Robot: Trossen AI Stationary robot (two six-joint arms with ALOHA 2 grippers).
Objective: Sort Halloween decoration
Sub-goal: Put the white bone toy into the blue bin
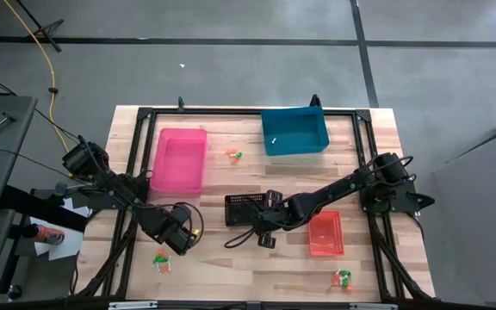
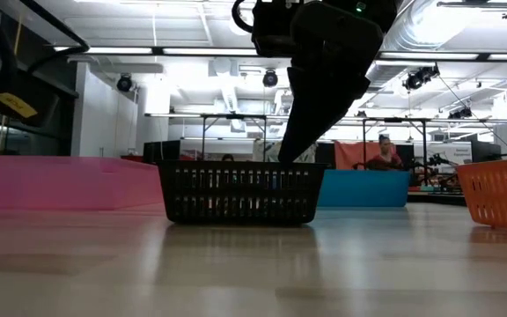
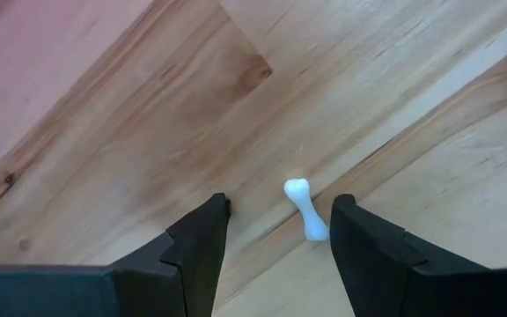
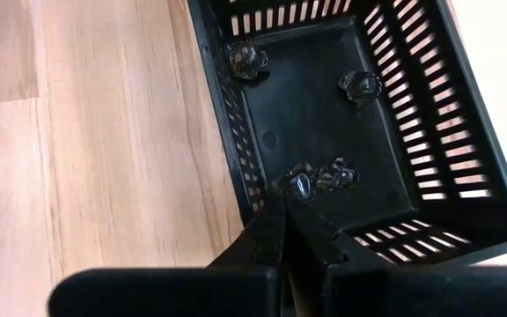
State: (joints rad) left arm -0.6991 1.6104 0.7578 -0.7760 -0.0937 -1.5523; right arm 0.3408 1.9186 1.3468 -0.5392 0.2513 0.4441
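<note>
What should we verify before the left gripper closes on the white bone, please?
1. Left gripper open: ok, fingers part open.
2. Bone between the fingers: ok, though it lies nearer one finger.
3. Bone clear of other trinkets: ok, only bare table around it.
4. Fingers low enough to grasp: cannot tell.
5. Right gripper out of the way: ok, shut at the black basket, well away from the left arm.
6. Bin meant for white pieces: cannot tell.
</note>
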